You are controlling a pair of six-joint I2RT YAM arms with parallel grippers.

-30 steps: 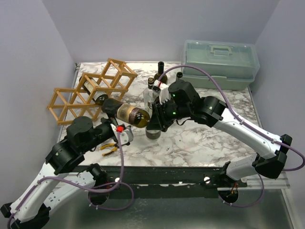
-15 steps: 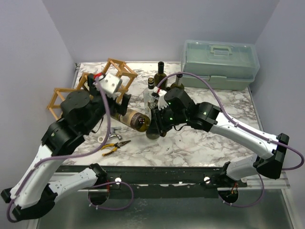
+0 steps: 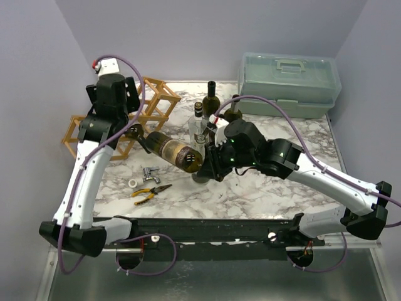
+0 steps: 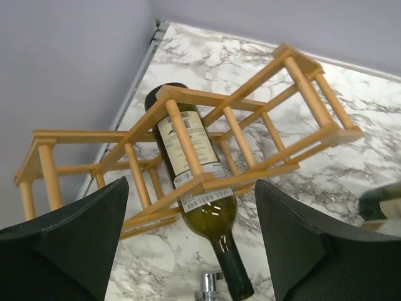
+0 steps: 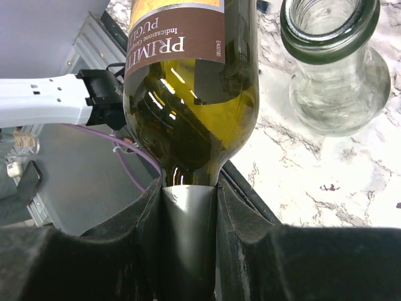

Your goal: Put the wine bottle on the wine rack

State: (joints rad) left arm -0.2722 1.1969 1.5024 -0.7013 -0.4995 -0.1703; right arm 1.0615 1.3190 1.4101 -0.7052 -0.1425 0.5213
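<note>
The wooden wine rack (image 3: 159,94) lies at the back left of the table. In the left wrist view the rack (image 4: 263,119) holds a green bottle with a white label (image 4: 188,153), its neck pointing out toward me. My right gripper (image 3: 207,165) is shut on the neck of a second wine bottle with a brown label (image 3: 173,151), which is held nearly level and high over the table, base toward the rack. In the right wrist view the fingers (image 5: 241,219) clamp the neck of this bottle (image 5: 191,94). My left gripper (image 3: 119,103) is open and empty above the rack (image 4: 191,185).
A translucent toolbox (image 3: 288,81) stands at the back right. Upright dark bottles (image 3: 212,95) and a clear glass bottle (image 3: 199,127) (image 5: 332,63) stand mid-table by the right arm. A chrome fitting (image 3: 149,172), a white ring (image 3: 135,183) and pliers (image 3: 150,191) lie near the front left.
My left arm has swung from high over the table to high above the rack. The right gripper has kept hold of the brown-label bottle and shifted slightly toward me.
</note>
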